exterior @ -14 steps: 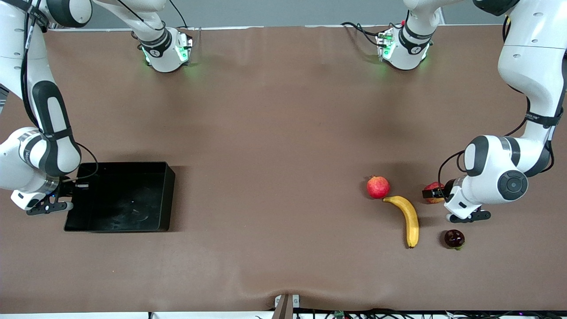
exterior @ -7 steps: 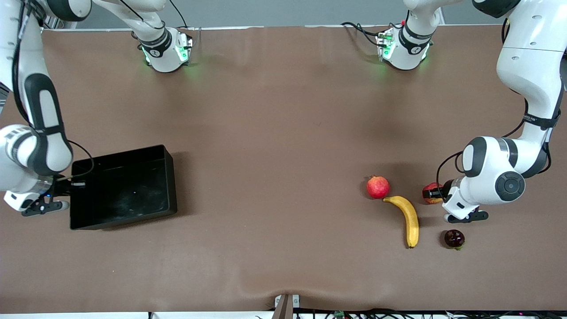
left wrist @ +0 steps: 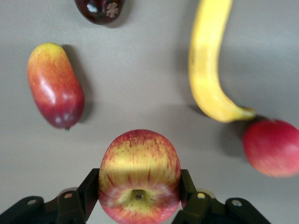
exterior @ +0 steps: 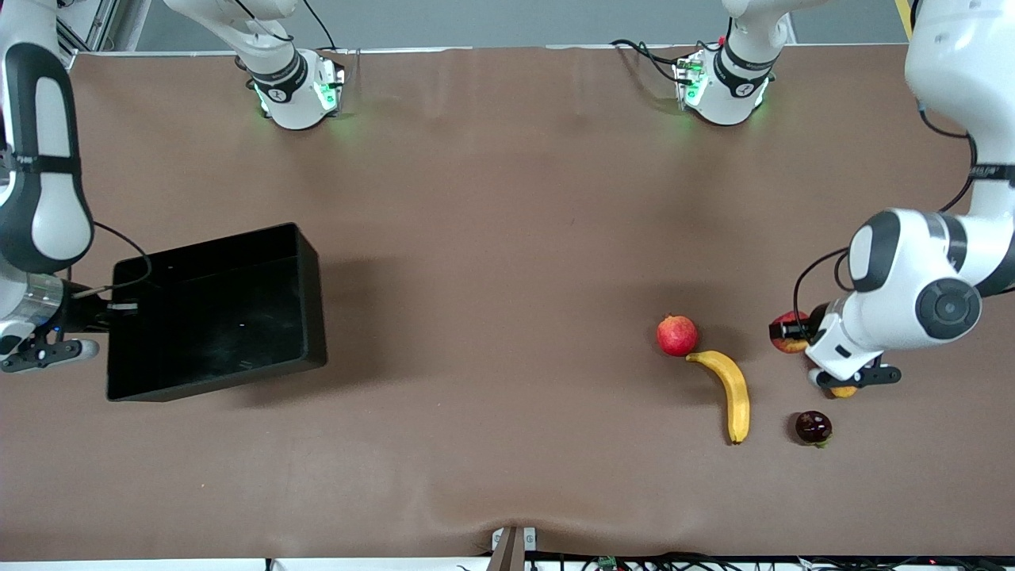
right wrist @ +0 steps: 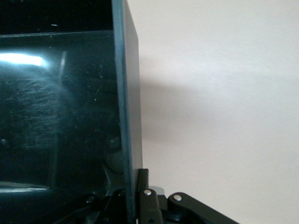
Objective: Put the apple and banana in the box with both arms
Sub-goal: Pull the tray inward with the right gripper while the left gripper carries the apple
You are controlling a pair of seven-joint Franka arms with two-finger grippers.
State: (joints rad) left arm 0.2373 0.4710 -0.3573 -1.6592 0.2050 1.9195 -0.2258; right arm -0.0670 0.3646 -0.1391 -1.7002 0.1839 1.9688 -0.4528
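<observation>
My left gripper (left wrist: 139, 205) has its jaws clamped on the apple (left wrist: 139, 175), above the counter (exterior: 507, 277), at half past one from the banana (exterior: 728, 387). My right gripper (right wrist: 135, 198) jaws pinch the box (exterior: 214, 313) wall, tilting it.

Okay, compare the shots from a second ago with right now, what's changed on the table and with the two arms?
The right gripper, shut on the box wall, has lifted the box and tilted it. The left gripper has closed on the apple and raised it off the table, uncovering the mango under the arm. The banana, pomegranate and dark fruit stayed put.
</observation>
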